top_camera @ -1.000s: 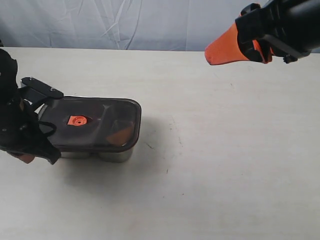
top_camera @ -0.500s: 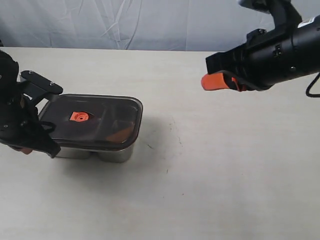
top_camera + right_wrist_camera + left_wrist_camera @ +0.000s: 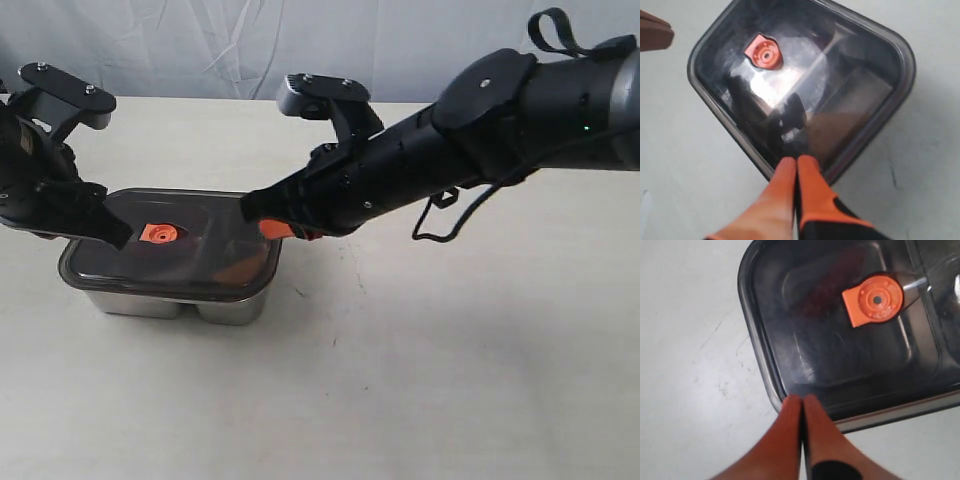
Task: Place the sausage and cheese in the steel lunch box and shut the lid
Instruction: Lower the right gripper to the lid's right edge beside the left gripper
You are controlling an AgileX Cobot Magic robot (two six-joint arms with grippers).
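The steel lunch box (image 3: 165, 303) stands on the table at the left, and the dark translucent lid (image 3: 205, 262) lies on top of it with its orange valve tab (image 3: 155, 234) in the middle. Through the lid the cheese (image 3: 241, 269) shows as a dim orange shape. The sausage (image 3: 827, 282) is only a faint dark-red smear. My left gripper (image 3: 801, 399) is shut, with its tips at the lid's left rim. My right gripper (image 3: 276, 229) is shut as well, and its tips (image 3: 796, 161) are coming down over the lid's right end. Neither holds anything.
The bare pale table (image 3: 450, 350) stretches to the right and front of the box. A grey cloth backdrop (image 3: 250, 45) hangs behind the table. My right arm (image 3: 470, 140) reaches across the middle from the right. My left arm (image 3: 45, 170) rises at the box's left.
My right arm swung down from the far right towards the lid's right end, and its gripper shut. My left arm moved from the box's front left up to its left rim.
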